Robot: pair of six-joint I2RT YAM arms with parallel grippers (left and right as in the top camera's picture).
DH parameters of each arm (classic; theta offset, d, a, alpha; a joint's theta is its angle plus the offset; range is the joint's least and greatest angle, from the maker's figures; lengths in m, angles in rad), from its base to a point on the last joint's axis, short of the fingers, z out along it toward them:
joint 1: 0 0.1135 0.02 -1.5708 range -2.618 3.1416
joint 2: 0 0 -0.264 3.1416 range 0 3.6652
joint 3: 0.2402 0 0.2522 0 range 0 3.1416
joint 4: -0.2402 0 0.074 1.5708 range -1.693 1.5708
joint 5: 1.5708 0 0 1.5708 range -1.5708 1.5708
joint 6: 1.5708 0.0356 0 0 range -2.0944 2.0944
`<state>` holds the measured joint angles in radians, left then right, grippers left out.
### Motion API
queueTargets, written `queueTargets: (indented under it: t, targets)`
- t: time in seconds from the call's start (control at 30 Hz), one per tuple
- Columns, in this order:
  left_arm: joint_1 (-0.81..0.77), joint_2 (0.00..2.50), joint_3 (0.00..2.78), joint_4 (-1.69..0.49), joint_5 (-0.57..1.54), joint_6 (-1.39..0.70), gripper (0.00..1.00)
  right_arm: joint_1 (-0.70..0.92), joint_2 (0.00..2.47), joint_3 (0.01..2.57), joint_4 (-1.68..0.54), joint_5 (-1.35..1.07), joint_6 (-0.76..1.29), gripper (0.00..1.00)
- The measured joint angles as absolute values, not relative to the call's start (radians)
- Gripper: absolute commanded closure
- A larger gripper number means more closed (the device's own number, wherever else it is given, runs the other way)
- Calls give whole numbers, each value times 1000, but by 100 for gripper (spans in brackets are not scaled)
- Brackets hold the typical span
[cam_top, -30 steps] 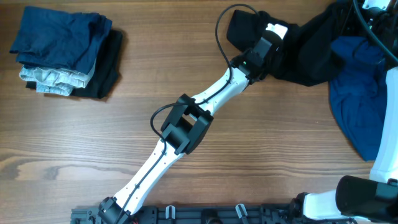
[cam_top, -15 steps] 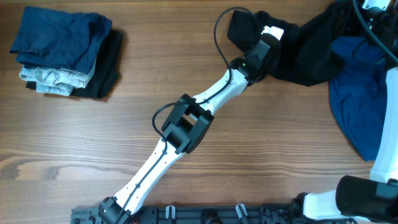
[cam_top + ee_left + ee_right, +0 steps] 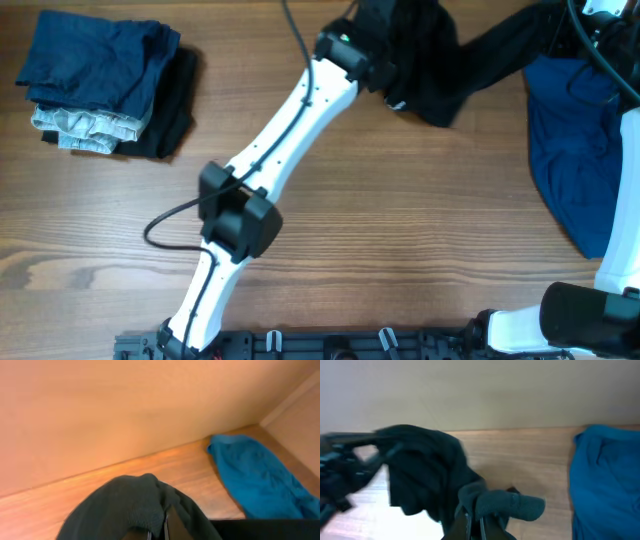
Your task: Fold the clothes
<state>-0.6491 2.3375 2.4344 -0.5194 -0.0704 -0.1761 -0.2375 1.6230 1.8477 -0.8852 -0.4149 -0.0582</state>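
**Black shirt (image 3: 432, 62) gripped in two places**

My left pincer (image 3: 161, 527) is closed tight on a bunch of the black shirt at the far edge of the surface (image 3: 400, 220). My right pincer (image 3: 474, 527) is closed on another fold. The shirt stretches between them, and the blue garment (image 3: 575, 150) lies beside it on the right.

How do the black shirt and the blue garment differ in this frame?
The black shirt is bunched and pinched by both the left pincer and right pincer; the blue garment lies loose on the table, ungripped. Black shirt is dark, blue garment bright. Both are unfolded.
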Motion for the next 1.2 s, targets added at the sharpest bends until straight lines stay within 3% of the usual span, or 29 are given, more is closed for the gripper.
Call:
queueTargets:
  t: [0.37,0.6,0.67,0.7,0.73,1.2]
  targets:
    - [-489,2192,2434,-1031,-71,-171,96,-237,1623,1848,-1003,-529,-58,96]
    - [-417,2057,2436,-1248,-81,-169,96,-213,1623,1848,-1134,-562,-59,96]
    - [-411,2054,2436,-1313,-81,-169,90,-181,1623,1848,-1147,-565,-59,96]
    - [-410,2055,2435,-1338,-81,-168,90,-163,1623,1848,-1145,-567,-59,96]
    - [-408,2055,2434,-1359,-81,-168,96,-144,1623,1848,-1145,-569,-59,96]
    - [-391,2055,2434,-1451,-83,-154,96,-40,1623,1847,-1153,-516,-58,96]
